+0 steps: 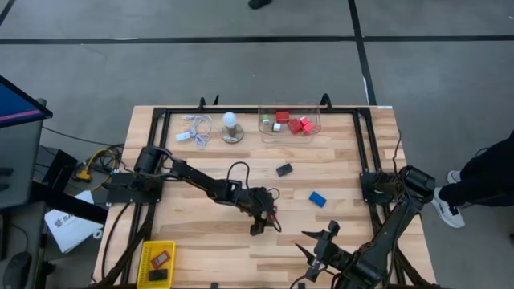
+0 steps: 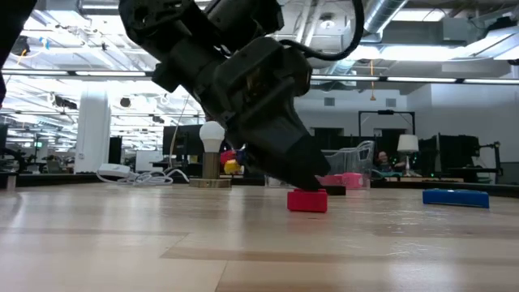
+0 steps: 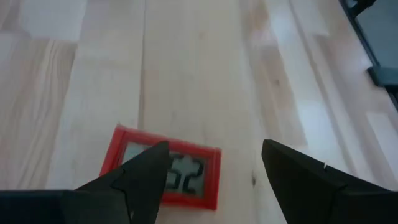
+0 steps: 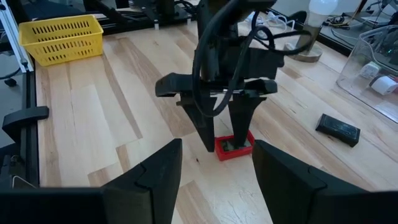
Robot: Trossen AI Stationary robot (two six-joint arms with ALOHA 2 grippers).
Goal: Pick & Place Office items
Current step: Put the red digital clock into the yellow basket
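A pale wooden table [image 1: 209, 233] stands on a grey floor [image 1: 241, 72] crossed by dark lines. Beyond it lies a large open hall with white ceiling lights [image 2: 454, 53], silver ducts [image 2: 389, 12] and a white pillar [image 2: 92, 130].

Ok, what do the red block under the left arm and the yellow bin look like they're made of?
The red block looks like matte plastic framing a grey display face, probably glass or clear plastic. The yellow bin looks like moulded plastic: slotted walls, even colour. The table is light, jointed wood.
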